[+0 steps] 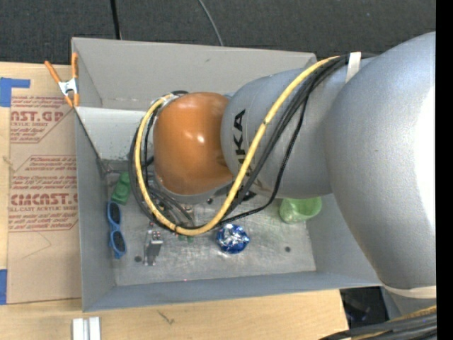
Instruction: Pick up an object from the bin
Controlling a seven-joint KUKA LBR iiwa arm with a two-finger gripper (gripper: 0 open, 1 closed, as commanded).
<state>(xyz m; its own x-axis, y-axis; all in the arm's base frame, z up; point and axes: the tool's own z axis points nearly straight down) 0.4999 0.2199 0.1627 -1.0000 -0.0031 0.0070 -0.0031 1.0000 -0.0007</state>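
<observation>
The dark body of my gripper (170, 205) shows under the arm's orange cover, over the left half of the bin floor. Just below it is a small grey metal piece (151, 247) on the floor. To its left, by the left wall, lie blue sunglasses (115, 229), with a green plastic thing (124, 188) above them. To the gripper's lower right lies a blue and white crumpled ball (232, 239). I see nothing held.
A pale green translucent thing (300, 208) lies at the right of the floor, partly under the arm. The arm and its orange cover with yellow and black cables hide the bin's middle and back.
</observation>
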